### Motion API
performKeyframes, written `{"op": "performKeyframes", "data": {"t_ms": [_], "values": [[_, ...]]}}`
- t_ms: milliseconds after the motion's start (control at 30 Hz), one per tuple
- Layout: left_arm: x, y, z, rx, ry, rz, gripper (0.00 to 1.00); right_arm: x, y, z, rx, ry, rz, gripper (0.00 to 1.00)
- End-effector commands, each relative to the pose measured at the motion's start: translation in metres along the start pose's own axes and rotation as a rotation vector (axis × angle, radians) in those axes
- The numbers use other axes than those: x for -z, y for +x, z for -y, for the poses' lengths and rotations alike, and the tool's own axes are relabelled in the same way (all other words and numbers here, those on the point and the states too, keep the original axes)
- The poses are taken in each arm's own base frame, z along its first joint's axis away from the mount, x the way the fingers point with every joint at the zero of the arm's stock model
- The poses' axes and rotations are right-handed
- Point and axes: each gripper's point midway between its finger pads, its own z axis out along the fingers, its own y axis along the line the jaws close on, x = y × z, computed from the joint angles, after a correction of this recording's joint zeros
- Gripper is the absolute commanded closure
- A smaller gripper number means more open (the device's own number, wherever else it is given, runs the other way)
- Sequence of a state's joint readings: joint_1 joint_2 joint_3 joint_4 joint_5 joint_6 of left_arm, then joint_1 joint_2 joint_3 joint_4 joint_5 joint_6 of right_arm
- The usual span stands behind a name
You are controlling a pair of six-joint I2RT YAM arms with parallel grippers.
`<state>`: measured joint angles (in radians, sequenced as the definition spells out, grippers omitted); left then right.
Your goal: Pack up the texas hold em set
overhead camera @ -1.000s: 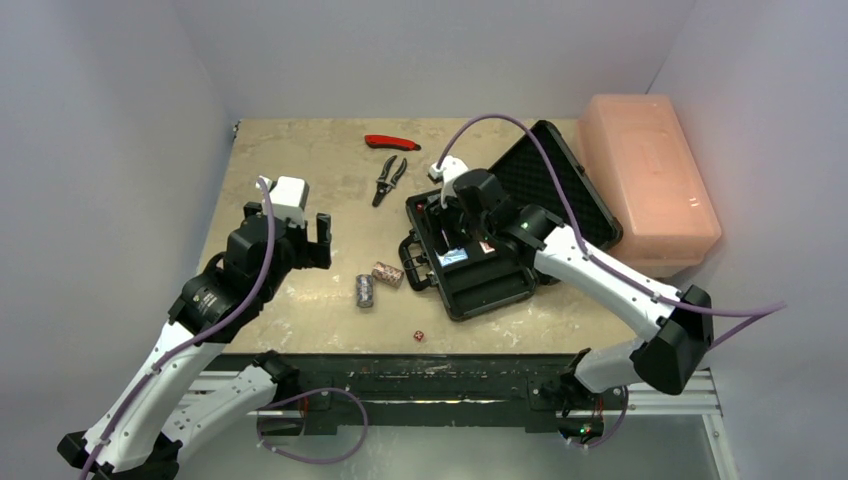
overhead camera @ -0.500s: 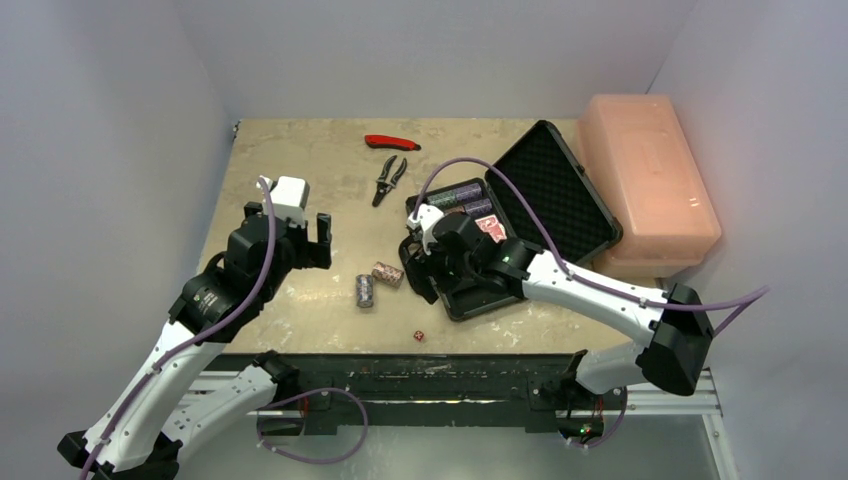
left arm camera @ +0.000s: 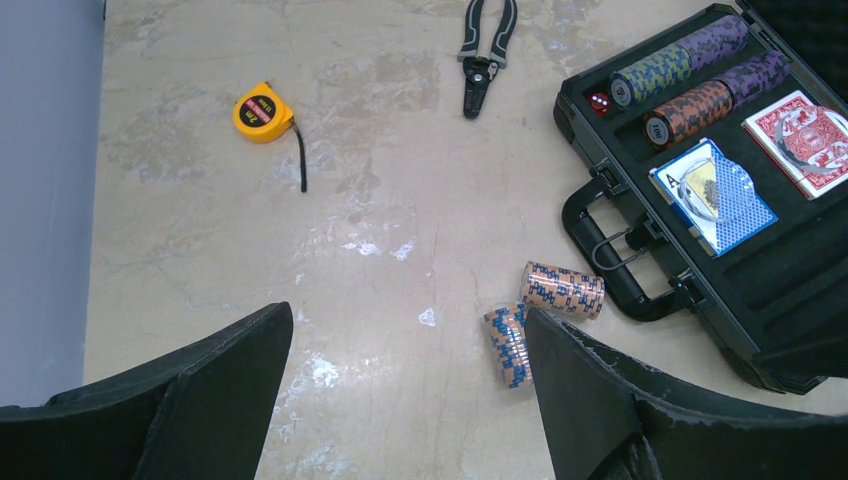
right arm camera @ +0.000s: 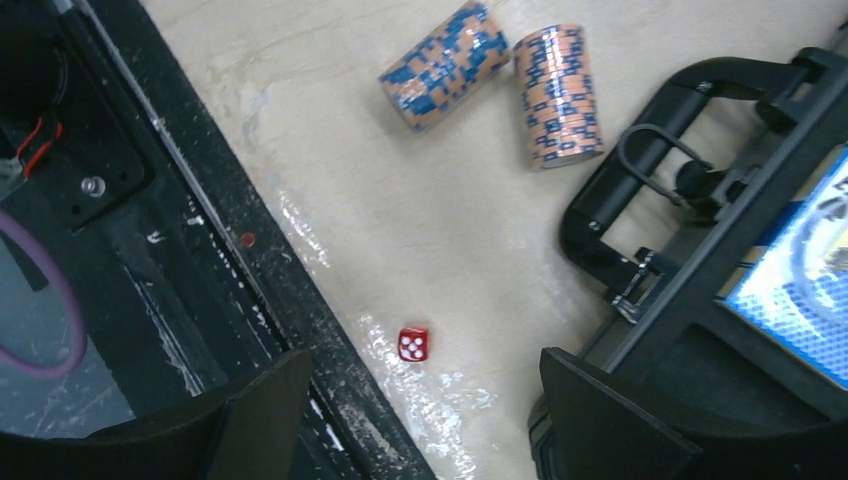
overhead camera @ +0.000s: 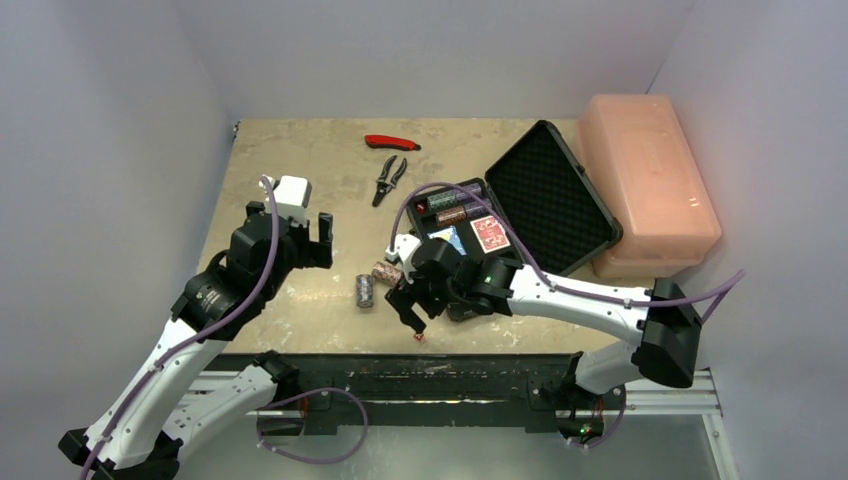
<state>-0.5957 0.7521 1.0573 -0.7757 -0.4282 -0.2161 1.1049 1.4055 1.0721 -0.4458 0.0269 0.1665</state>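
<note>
Briefcase [overhead camera: 528, 262] of black plastic lies open on the right half of the desk [overhead camera: 300, 160], its foam-lined lid [overhead camera: 545, 195] leaning back toward the pink box [overhead camera: 650, 180]. Two long chip stacks lie side by side in the far slots: a purple-and-green stack [left arm camera: 680, 62] and an orange-and-purple stack [left arm camera: 715, 95]. A tiny red die in the case [left arm camera: 598, 101] sits in a small pocket at their left end. The blue deck [left arm camera: 712, 195] and the red deck [left arm camera: 810, 130] lie flat in the next compartments.

Two short stacks lie on their sides on the desk, just beside each other and close to the handle [left arm camera: 600, 265]: an orange stack [left arm camera: 562, 289] nearest the handle and a blue-marked stack [left arm camera: 507, 343] beyond it. A loose red die [right arm camera: 413, 344] rests on the desk near its front edge, well apart from both stacks.

The right fingers [right arm camera: 620, 420] are spread wide and hold nothing; they hang over the loose die, which shows in the gap between them (no contact with it visible). The left fingers [left arm camera: 200, 400] are also wide and bare, raised over the left half of the desk.

Pliers [left arm camera: 486, 40] and a red-handled tool [overhead camera: 392, 142] lie toward the far side, and a yellow tape measure [left arm camera: 262, 111] sits to the left of the pliers.
</note>
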Motion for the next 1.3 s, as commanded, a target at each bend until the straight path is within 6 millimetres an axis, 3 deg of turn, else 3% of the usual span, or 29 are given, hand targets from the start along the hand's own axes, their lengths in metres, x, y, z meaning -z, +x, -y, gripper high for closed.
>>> {"op": "performKeyframes", "data": {"t_ms": [0,233,733,1000,1200,1267], "values": [[0.000,-0.006,-0.004,-0.005,-0.018,0.022,0.14,-0.008,0.009,-0.019,0.049,-0.037,-0.023,0.11],[0.001,-0.006,-0.004,-0.004,-0.016,0.024,0.14,-0.019,0.026,-0.040,0.095,-0.072,-0.081,0.11],[0.001,-0.006,-0.005,-0.002,-0.018,0.026,0.14,-0.037,0.050,-0.054,0.164,-0.096,-0.153,0.16],[0.001,-0.006,-0.005,-0.005,-0.019,0.023,0.14,-0.044,0.060,-0.055,0.170,-0.103,-0.178,0.19],[0.001,-0.006,-0.005,-0.003,-0.019,0.024,0.14,-0.054,0.069,-0.041,0.180,-0.022,-0.206,0.19],[0.001,-0.006,-0.005,-0.003,-0.019,0.025,0.14,-0.058,0.073,-0.039,0.162,-0.007,-0.218,0.27]]}}
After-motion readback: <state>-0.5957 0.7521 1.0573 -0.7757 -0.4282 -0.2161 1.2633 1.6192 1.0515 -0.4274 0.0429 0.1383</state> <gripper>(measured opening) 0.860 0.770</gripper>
